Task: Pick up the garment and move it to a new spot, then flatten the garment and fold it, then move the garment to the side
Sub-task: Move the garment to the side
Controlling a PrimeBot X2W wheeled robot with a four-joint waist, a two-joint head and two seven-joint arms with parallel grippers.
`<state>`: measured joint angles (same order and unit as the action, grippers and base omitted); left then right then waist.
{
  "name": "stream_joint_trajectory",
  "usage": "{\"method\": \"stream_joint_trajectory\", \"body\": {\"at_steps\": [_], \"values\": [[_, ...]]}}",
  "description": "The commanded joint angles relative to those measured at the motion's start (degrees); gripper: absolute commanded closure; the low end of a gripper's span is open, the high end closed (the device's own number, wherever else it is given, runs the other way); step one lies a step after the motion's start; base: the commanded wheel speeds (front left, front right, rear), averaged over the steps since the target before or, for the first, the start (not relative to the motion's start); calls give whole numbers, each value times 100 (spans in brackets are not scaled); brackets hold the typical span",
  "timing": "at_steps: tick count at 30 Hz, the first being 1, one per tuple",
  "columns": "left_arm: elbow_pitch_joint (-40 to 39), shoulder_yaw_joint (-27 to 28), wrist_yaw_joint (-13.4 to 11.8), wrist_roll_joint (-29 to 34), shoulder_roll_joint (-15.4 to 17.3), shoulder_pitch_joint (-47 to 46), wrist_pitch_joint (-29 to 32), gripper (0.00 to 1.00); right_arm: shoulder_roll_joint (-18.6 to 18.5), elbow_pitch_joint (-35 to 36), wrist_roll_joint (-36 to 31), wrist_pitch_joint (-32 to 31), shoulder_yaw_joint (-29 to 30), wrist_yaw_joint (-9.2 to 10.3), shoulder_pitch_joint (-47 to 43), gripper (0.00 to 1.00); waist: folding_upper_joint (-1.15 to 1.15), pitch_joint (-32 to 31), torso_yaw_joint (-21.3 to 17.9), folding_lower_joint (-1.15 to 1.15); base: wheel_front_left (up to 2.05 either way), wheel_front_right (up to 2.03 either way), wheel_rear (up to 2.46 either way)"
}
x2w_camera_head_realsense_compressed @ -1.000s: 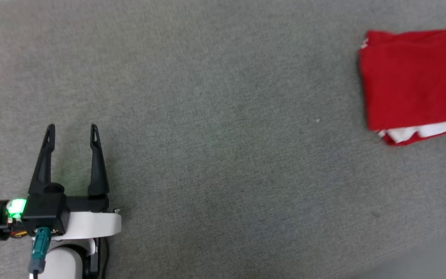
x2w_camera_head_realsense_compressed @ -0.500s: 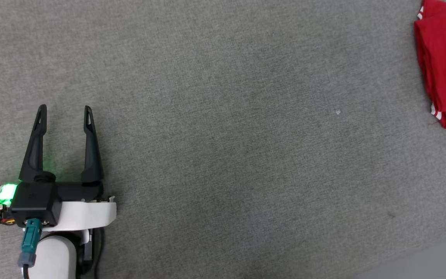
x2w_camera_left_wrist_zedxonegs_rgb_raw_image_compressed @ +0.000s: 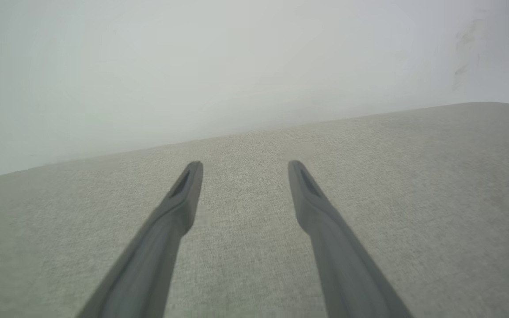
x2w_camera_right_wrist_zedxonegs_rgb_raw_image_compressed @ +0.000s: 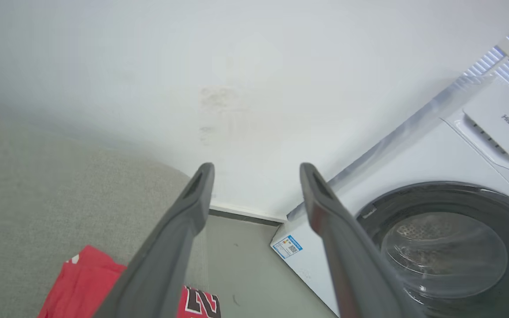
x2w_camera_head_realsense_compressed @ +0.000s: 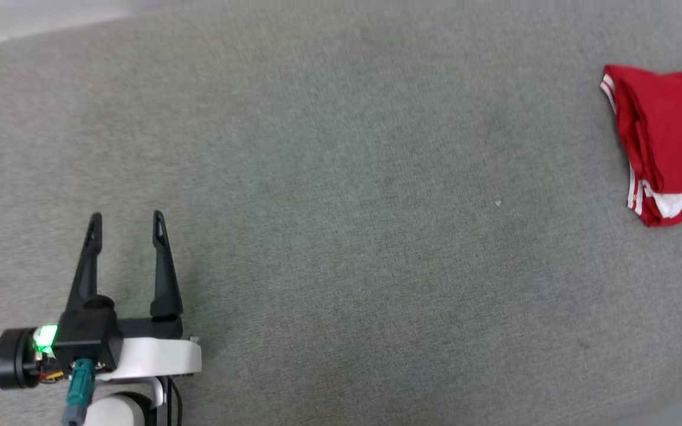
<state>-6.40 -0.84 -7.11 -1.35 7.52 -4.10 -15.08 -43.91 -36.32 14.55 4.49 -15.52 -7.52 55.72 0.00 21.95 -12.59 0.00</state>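
Bright red short-sleeved T-shirt [x2w_camera_head_realsense_compressed: 672, 136] with white sleeves, folded, at the right end of the grey woven-fabric surface [x2w_camera_head_realsense_compressed: 341, 177], close to its edge. Dark two-fingered left gripper [x2w_camera_head_realsense_compressed: 126, 215] spread wide, empty, over the surface's left end; right gripper [x2w_camera_right_wrist_zedxonegs_rgb_raw_image_compressed: 255, 167] likewise spread and empty above the T-shirt. Might snag a loose layer, undoing the fold or dragging it over that edge.

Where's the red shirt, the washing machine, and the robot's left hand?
Folded red T-shirt with white sleeve [x2w_camera_head_realsense_compressed: 672, 130]: head view, on its red top layer.
White front-loading washing machine [x2w_camera_right_wrist_zedxonegs_rgb_raw_image_compressed: 444, 247]: right wrist view, on its round glass door.
Robot's left hand with two dark fingers [x2w_camera_head_realsense_compressed: 126, 216]: head view, midway between its fingertips.
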Motion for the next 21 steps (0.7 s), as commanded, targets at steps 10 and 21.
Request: {"method": "stream_joint_trajectory", "body": {"at_steps": [10, 21], "values": [[82, -66, -33, -76, -198, 465, -10, 0, 1334, 1066, -331, 963, 897, 6, -1326, 0, 0, -947, 639, 0, 0, 0, 0], [250, -128, 76, -83, -297, 687, -11, 0, 2802, 2605, -742, 1068, 1431, 6, -3297, 0, 0, -1421, 1169, 0, 0, 0, 0]]}}
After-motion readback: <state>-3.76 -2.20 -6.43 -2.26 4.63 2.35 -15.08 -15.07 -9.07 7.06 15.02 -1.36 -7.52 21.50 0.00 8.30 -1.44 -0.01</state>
